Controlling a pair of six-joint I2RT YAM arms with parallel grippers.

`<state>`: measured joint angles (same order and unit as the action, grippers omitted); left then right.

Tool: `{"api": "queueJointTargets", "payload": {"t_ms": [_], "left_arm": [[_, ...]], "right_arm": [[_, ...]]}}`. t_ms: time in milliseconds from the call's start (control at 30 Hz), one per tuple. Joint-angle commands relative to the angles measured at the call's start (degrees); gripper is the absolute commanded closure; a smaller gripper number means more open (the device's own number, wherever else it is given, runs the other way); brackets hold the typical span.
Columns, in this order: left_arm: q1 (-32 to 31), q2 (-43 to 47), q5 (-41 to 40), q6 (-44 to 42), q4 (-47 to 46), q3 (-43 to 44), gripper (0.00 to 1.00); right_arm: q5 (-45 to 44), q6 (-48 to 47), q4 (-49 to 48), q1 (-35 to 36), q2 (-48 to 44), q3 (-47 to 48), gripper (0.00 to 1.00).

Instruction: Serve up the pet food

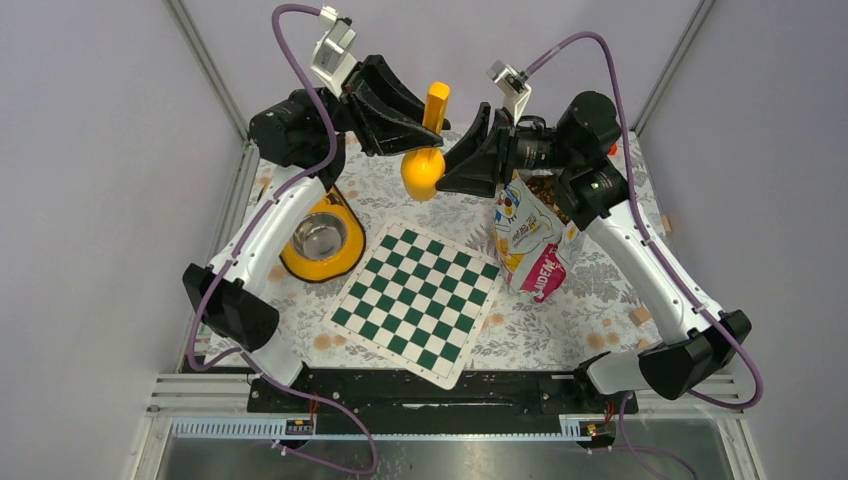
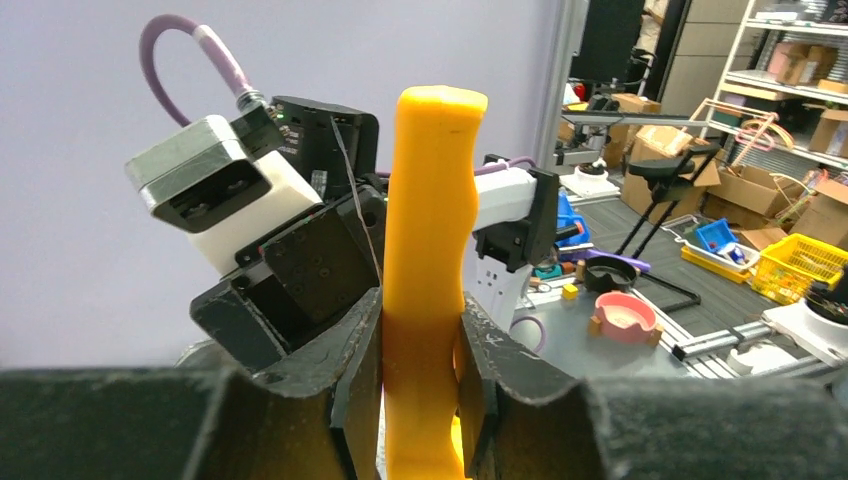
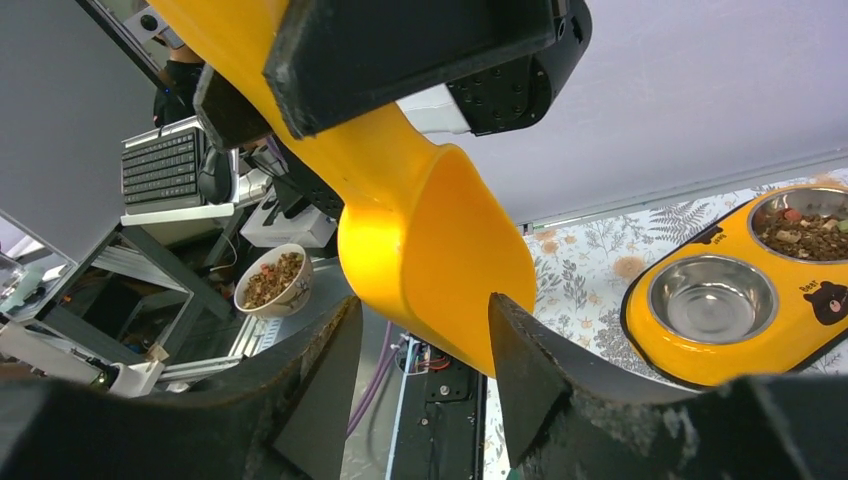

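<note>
My left gripper [image 1: 430, 122] [image 2: 422, 330] is shut on the upright handle of a yellow scoop [image 1: 423, 170] [image 2: 432, 230] and holds it in the air at the back of the table. My right gripper [image 1: 456, 152] [image 3: 425, 320] is open, and its jaws are closing on the scoop's cup [image 3: 440, 250]. An open pet food bag [image 1: 530, 240] stands at the right with brown kibble [image 1: 546, 190] showing at its mouth. A yellow double bowl stand [image 1: 305, 265] [image 3: 700, 355] sits at the left: one steel bowl [image 3: 712, 297] is empty, the other holds kibble [image 3: 808, 228].
A green and white chessboard mat [image 1: 415, 300] lies at the table's middle front. The floral tablecloth [image 1: 590, 290] covers the table. A white bowl of kibble [image 3: 270, 280] stands off the table in the background. Small tan blocks [image 1: 640, 316] lie near the right edge.
</note>
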<state>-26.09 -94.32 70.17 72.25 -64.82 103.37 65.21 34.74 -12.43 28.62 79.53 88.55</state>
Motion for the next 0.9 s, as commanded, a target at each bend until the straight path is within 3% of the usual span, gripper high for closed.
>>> {"api": "queueJointTargets", "payload": {"t_ms": [0,133,200,300,400,433,500,667,733,867], "left_arm": [[-0.54,4.32,-3.09,-9.34,10.17,-1.10,1.00],[-0.53,6.38,-5.89,-15.76,16.28,-3.43,1.00],[-0.54,6.47,-6.39,-15.73,16.14,-3.49,1.00],[-0.53,6.42,-6.85,-15.26,15.76,-3.44,1.00],[-0.54,6.32,-6.88,-14.01,13.93,-3.83,0.99],[-0.54,6.33,-6.92,-13.64,13.54,-3.99,0.95],[-0.54,6.49,-7.00,-13.66,13.70,-4.20,0.87],[-0.25,7.89,-9.16,-18.46,19.59,-5.49,0.37],[0.29,9.53,-12.77,-24.36,29.63,-6.50,0.29],[1.47,13.79,-25.22,-36.55,48.43,-8.29,0.25]], "right_arm": [[-0.48,0.30,-2.62,1.06,0.72,3.06,0.44],[-1.24,3.39,-7.07,2.42,1.50,3.79,0.50],[-0.70,6.56,-9.74,3.15,2.70,4.78,0.57],[1.15,12.63,-14.64,3.65,4.45,5.94,0.72],[1.22,15.67,-16.96,3.67,5.08,6.38,0.95],[0.97,15.82,-17.08,3.70,4.84,6.37,1.00],[0.30,15.44,-16.77,3.72,4.20,6.24,1.00],[-3.50,7.57,-7.21,3.67,1.83,6.45,1.00],[-7.35,0.13,1.44,3.71,0.40,6.79,1.00],[-19.45,-14.86,20.34,3.64,-1.77,8.28,1.00]]}}
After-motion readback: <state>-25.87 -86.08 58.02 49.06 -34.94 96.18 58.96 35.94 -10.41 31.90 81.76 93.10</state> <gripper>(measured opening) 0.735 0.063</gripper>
